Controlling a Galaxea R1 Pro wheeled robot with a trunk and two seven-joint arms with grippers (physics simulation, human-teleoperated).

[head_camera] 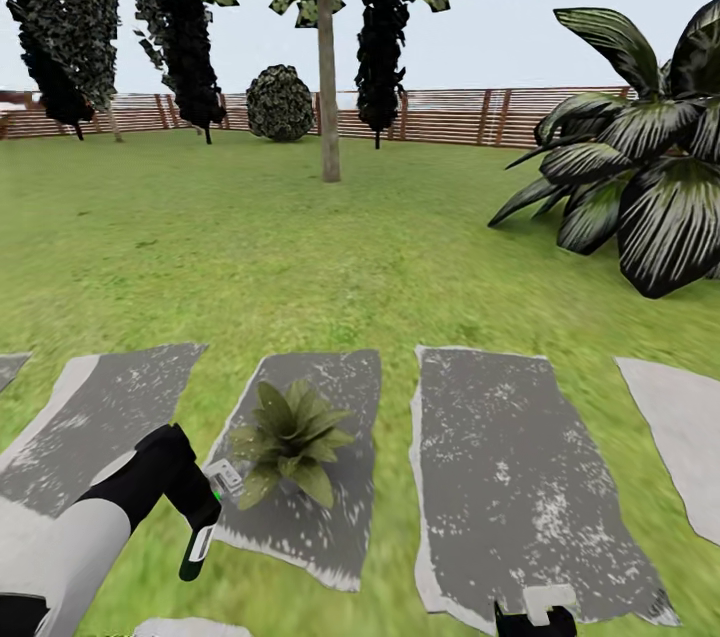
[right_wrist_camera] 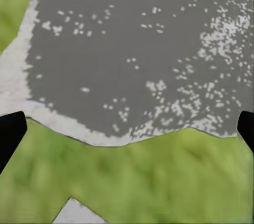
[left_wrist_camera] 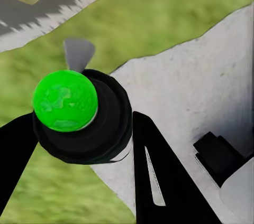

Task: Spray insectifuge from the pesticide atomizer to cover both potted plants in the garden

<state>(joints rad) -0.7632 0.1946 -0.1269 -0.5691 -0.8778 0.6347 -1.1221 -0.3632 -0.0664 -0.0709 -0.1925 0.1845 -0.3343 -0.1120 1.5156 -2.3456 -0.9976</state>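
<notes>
**Atomizer in left end effector, plant just ahead**

The left end effector (head_camera: 205, 517) is clamping the pesticide atomizer (left_wrist_camera: 82, 115), green-capped here. The potted plant (head_camera: 290, 439) is sitting just beyond it on a slab (head_camera: 340, 517). The right end effector (right_wrist_camera: 127, 129) is hanging spread apart.

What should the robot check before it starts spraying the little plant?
1. Atomizer gripped: ok. The left gripper has a finger on each side of the dark bottle with the green top.
2. Potted plant close enough: ok. It sits on a grey slab right beside the left gripper.
3. Nozzle aimed at the leaves: cannot tell.
4. Right gripper out of the way: ok. It is open and holds nothing, over the edge of another slab and the grass.
5. Leaves already sprayed: cannot tell.
</notes>
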